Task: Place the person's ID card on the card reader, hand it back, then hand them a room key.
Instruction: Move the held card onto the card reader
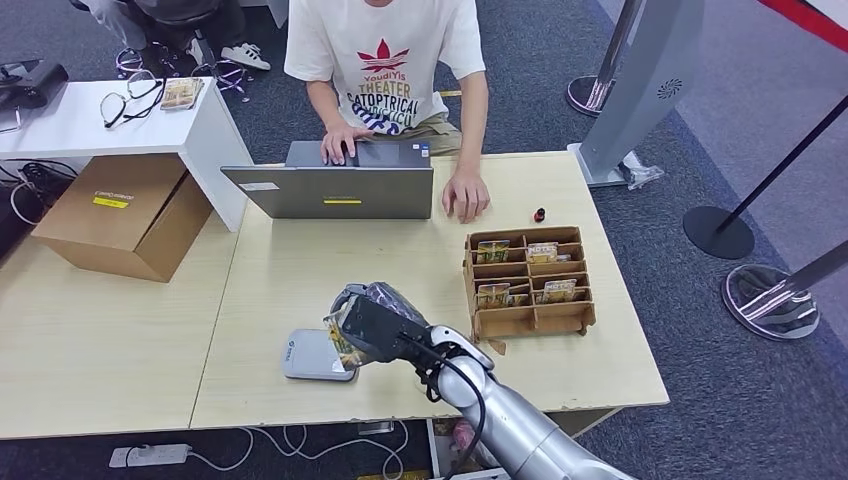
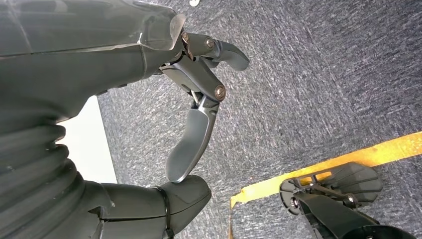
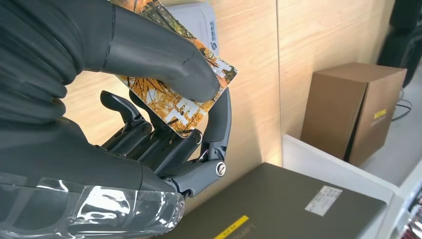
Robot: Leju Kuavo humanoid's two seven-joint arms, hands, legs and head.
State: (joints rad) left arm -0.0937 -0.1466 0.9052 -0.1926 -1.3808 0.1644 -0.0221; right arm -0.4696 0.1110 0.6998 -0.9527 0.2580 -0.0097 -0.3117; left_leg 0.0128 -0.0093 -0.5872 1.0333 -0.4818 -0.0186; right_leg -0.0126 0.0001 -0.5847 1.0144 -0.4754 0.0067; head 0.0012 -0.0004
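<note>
My right hand (image 1: 372, 325) hovers over the near middle of the table, just right of the grey card reader (image 1: 313, 355). In the right wrist view its thumb (image 3: 164, 55) presses an orange picture card (image 3: 186, 104) against the dark fingers (image 3: 219, 124), with the reader (image 3: 199, 22) behind it. The card's edge (image 1: 340, 345) shows under the hand in the head view. A wooden rack (image 1: 528, 282) of key cards stands to the right. My left hand (image 2: 194, 124) hangs over grey carpet, fingers apart and holding nothing.
A person in a white T-shirt (image 1: 385, 50) sits across the table, hands on a grey laptop (image 1: 335, 185) and on the tabletop. A small red and black object (image 1: 540, 214) lies beyond the rack. A cardboard box (image 1: 125, 215) and white side table (image 1: 110, 120) stand left.
</note>
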